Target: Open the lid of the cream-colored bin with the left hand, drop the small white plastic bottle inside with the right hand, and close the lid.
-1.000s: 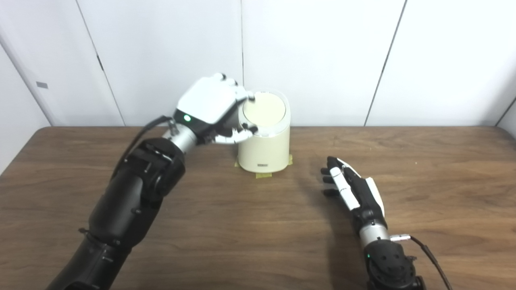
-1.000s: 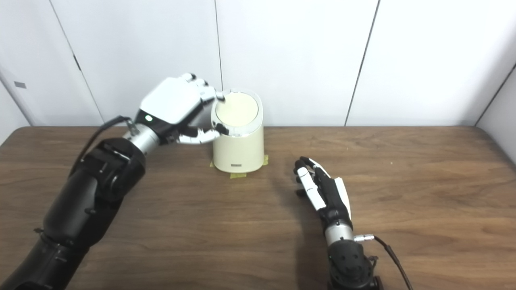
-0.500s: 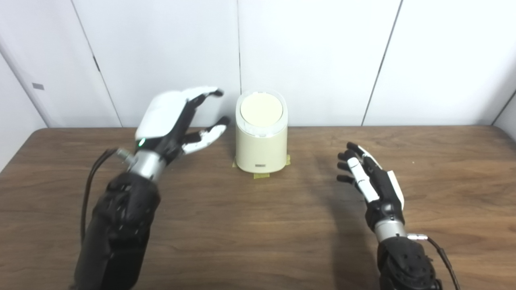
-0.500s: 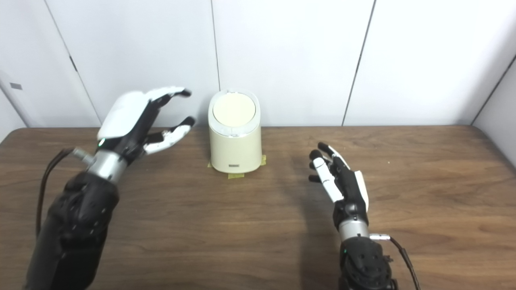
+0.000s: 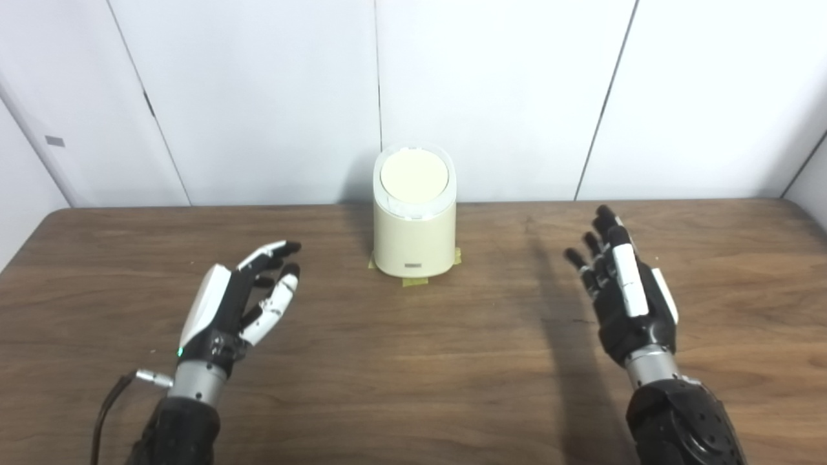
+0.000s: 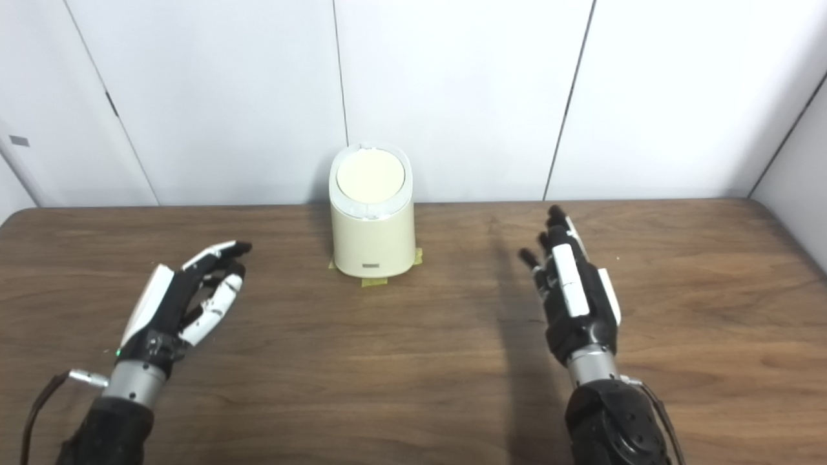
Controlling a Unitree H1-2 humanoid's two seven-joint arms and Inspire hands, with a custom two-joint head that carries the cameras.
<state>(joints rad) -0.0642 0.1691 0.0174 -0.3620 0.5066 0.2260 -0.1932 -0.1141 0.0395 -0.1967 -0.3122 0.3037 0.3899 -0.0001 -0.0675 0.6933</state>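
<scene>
Cream-colored bin (image 5: 414,223) stands upright at the far middle of my table (image 5: 413,361), its long axis vertical, close to the wall behind it. Its round lid (image 5: 414,177) is down and flush in the pale rim, the flat face tilted a little toward my cameras, and the small dark label low on the body faces me as well. Bits of yellow tape (image 5: 413,280) stick out from under the base at the front and on both sides. I see my left hand (image 5: 236,303) low on the near left of the table, well apart from the bin, fingers spread and pointing up and to the right, holding nothing. My right hand (image 6: 575,290) is raised on the near right, also well apart from the bin, black palm side turned to the left, fingers stretched out and apart and pointing away from me, with nothing in it. A cable (image 5: 106,413) runs off the left wrist toward the bottom edge. The tabletop is dark brown wood grain with the arms' shadows falling across it. Behind it the room shows plain white wall panels (image 5: 497,97) split by thin dark seams, and a small grey plate (image 5: 55,141) sits on the leftmost panel.
</scene>
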